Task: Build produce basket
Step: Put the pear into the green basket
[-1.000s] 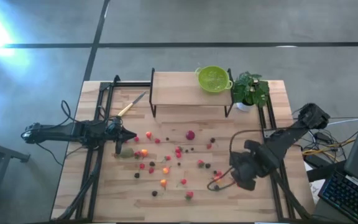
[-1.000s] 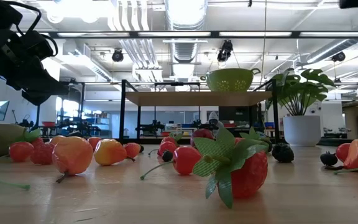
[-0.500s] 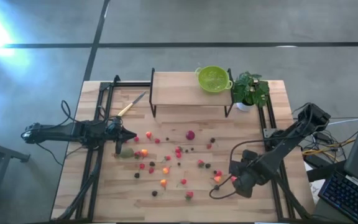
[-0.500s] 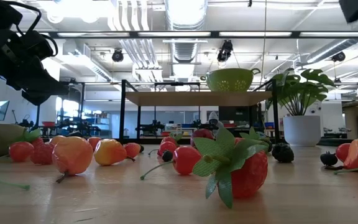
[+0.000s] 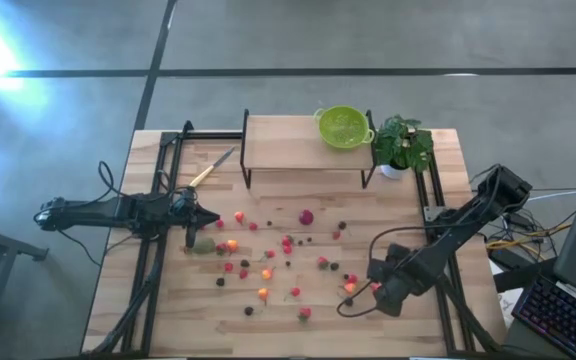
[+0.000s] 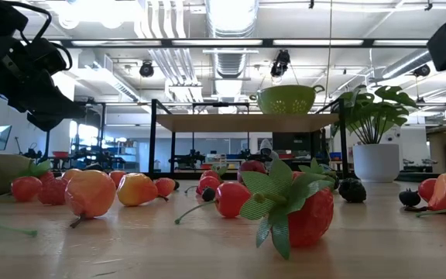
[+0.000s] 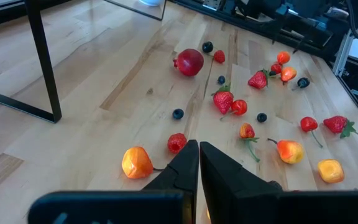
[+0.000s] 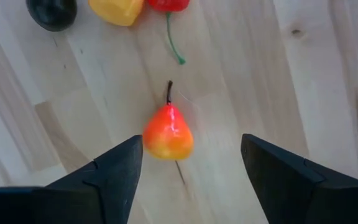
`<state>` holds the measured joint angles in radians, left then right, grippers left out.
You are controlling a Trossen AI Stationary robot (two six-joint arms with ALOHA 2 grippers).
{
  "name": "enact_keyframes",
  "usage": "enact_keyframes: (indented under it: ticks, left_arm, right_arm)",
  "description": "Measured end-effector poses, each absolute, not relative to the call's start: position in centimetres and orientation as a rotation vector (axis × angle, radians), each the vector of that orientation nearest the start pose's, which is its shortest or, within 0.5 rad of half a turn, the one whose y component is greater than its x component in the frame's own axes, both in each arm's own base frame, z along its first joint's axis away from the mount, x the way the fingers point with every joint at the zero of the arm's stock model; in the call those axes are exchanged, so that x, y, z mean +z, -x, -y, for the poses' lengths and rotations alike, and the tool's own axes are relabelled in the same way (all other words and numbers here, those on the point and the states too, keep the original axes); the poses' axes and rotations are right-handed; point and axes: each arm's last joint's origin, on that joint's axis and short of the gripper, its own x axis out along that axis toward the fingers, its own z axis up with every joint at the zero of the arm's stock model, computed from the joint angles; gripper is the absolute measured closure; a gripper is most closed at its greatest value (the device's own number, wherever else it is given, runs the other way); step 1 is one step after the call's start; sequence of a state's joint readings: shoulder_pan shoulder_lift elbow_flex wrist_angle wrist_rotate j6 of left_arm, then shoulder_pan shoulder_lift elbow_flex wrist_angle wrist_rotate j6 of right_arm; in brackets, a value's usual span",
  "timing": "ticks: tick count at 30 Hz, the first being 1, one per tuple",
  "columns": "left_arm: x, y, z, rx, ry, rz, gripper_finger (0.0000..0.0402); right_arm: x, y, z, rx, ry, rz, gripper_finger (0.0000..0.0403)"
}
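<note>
- The produce basket, a small round lime-green bowl-shaped colander [image 5: 343, 127], sits on the raised wooden shelf [image 5: 278, 143] at the far side of the pale wooden worktop [image 5: 408, 320], well away from both claws and beside the leafy green plant in a white pot [image 5: 401, 146]
- The produce, many tiny red, orange and dark berry-like fruits [image 5: 288, 245], lies scattered over the worktop between the two claws; none of it is in the colander yet
- Over the last second the right claw [image 8: 188, 165] has come almost straight down over the near-right patch of fruit, and now hangs right above a small red-orange pear-shaped fruit with a dark stem [image 8: 168, 132]
- Its fingers are spread wide and released, with the pear-shaped fruit between them in the wrist view; nothing is held
- That shift reads as the approach to a first pick on this side: the likely next step is to drop lower and close on this fruit, then carry it back to the colander
- The left claw [image 7: 199, 163] has not moved: it waits low over the left of the worktop, fingers clenched together on nothing, with a brownish-green oval kiwi-like fruit [image 5: 203, 243] just beside it
</note>
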<state>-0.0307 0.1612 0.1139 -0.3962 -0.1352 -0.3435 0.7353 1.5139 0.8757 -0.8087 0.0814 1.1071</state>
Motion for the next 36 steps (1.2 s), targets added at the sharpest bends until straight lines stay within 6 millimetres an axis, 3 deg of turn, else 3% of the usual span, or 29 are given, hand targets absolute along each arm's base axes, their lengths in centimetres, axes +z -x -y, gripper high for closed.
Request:
enact_keyframes:
  ticks: [10, 36]
  left_arm:
    - [15.3, -9.4, -0.1, 0.178, 0.301, -0.42, 0.038]
    - [15.3, -9.4, -0.1, 0.178, 0.301, -0.42, 0.0381]
  right_arm:
    - [15.8, -18.4, -16.4, -0.224, -0.357, -1.382, 0.0128]
    - [13.7, -18.3, -16.3, -0.248, -0.306, -1.434, 0.0212]
